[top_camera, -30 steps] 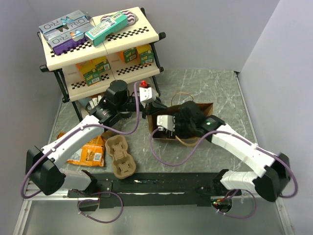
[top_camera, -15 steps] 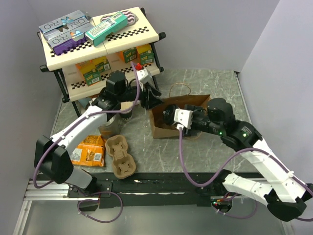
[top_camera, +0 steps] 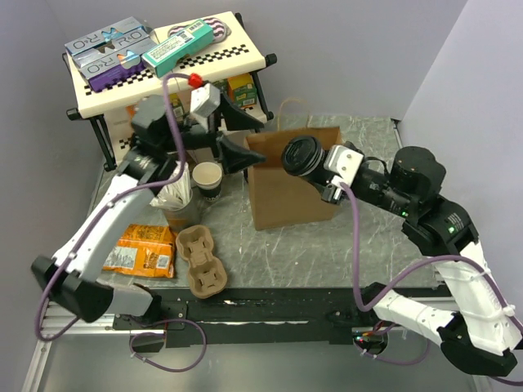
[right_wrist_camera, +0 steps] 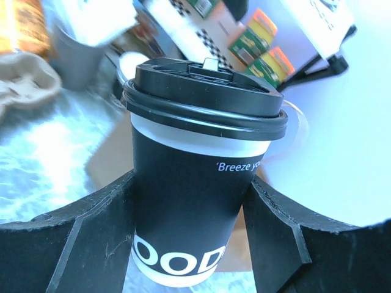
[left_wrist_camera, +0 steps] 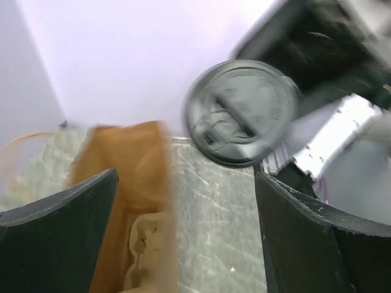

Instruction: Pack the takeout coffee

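Right jaws grip the takeout coffee [right_wrist_camera: 189, 201], lettering seen only from that wrist; left jaws wide.

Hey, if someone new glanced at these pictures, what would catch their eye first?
Probably the takeout coffee, a black cup with a black lid, clamped in the right jaws and held tilted in the air at the top of the upright brown paper bag. Next, the left jaws, spread wide by the bag's top left corner. At the back left stands a shelf rack loaded with colourful boxes.
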Controlling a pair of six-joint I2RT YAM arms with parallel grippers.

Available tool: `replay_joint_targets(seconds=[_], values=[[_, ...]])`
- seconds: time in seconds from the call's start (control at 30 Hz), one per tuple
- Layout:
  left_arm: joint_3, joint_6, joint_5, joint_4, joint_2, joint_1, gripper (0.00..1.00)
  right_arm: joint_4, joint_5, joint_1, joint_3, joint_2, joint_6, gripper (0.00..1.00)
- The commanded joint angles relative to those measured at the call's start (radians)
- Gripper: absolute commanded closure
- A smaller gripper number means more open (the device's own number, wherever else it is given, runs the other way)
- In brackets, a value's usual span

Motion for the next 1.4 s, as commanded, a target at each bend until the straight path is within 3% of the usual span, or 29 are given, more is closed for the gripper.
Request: replay_joint_targets(seconds=[0.0, 0.1, 0.3, 0.67, 1.37], values=[[0.095, 0.242, 0.185, -0.287, -0.07, -0.003, 0.0, -0.035, -0.143, -0.008, 0.067, -0.033, 0.108, 0.36], [0.138, 0.38, 0.193, -0.406, -0.096, -0.018, 0.01, -0.064, -0.247, -0.007, 0.082, -0.068, 0.183, 0.36], [0.222, 0.541, 0.065, -0.553, -0.06, -0.19, 0.01, -0.076, -0.311, -0.008, -0.011, -0.116, 0.141, 0.36], [0.247, 0.546, -0.098, -0.571, -0.026, -0.315, 0.01, -0.122, -0.286, -0.005, -0.079, -0.131, 0.056, 0.34], [0.313, 0.588, -0.107, -0.673, 0.035, -0.371, 0.01, -0.099, -0.214, 0.003, -0.088, -0.113, -0.005, 0.33]])
